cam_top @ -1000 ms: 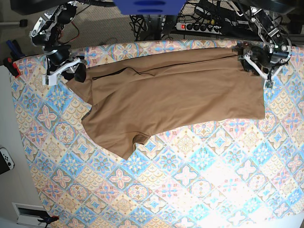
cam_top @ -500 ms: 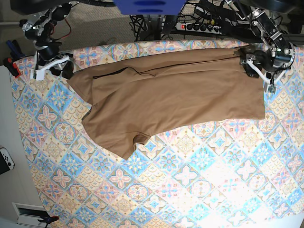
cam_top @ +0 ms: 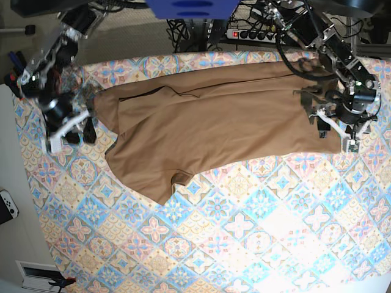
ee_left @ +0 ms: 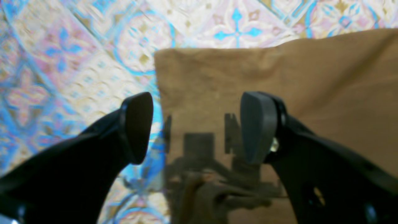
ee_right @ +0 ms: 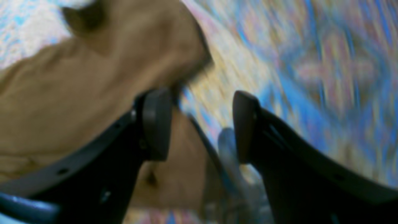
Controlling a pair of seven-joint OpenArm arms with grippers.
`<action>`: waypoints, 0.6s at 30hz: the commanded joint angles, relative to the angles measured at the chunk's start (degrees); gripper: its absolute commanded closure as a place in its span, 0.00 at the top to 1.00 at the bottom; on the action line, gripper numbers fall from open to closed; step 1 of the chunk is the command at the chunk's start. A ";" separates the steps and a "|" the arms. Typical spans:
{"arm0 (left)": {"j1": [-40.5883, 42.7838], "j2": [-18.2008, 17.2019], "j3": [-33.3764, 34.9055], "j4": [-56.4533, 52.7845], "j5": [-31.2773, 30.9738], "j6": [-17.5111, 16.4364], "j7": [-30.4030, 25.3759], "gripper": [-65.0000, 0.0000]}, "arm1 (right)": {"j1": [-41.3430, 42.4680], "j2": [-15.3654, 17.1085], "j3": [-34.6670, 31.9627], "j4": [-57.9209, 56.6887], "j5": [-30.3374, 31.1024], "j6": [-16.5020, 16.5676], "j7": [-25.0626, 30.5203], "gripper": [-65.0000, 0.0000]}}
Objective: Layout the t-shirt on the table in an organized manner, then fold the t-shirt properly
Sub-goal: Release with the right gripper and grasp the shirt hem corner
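Note:
The tan-brown t-shirt (cam_top: 226, 122) lies spread across the far half of the table (cam_top: 244, 232), one short sleeve (cam_top: 162, 186) pointing toward the near side. My left gripper (cam_top: 336, 135) hovers over the shirt's right edge near its front corner. In the left wrist view the left gripper (ee_left: 197, 127) is open, with the shirt corner (ee_left: 217, 77) below and nothing between the fingers. My right gripper (cam_top: 76, 134) is off the shirt's left end, over the patterned cloth. The blurred right wrist view shows the right gripper (ee_right: 202, 124) open beside the shirt edge (ee_right: 93, 84).
A power strip (cam_top: 256, 33) and cables lie beyond the table's far edge. A white controller (cam_top: 6, 204) sits off the table's left side. A blue object (cam_top: 189, 7) hangs at the top centre. The near half of the table shows only patterned cloth.
The left gripper has moved along the shirt's right edge toward its front corner. The right gripper has come toward the near side, left of the shirt. The shirt's left end has not shifted.

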 commanded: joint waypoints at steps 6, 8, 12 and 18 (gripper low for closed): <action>-0.86 0.22 0.06 0.77 -0.37 0.12 -0.90 0.65 | 8.77 7.10 -8.75 -6.75 0.92 0.18 1.84 0.47; -0.86 0.13 0.06 0.77 -0.37 0.12 -0.90 0.65 | 11.76 8.07 -11.56 -12.28 0.83 0.18 2.02 0.47; -0.59 -0.31 0.06 0.77 -0.37 0.12 -0.90 0.65 | 15.72 11.67 -17.45 -19.49 0.83 0.18 5.09 0.47; -0.94 0.05 -0.03 0.77 4.99 0.12 -0.90 0.65 | 21.08 13.52 -28.17 -28.46 0.83 0.18 10.28 0.47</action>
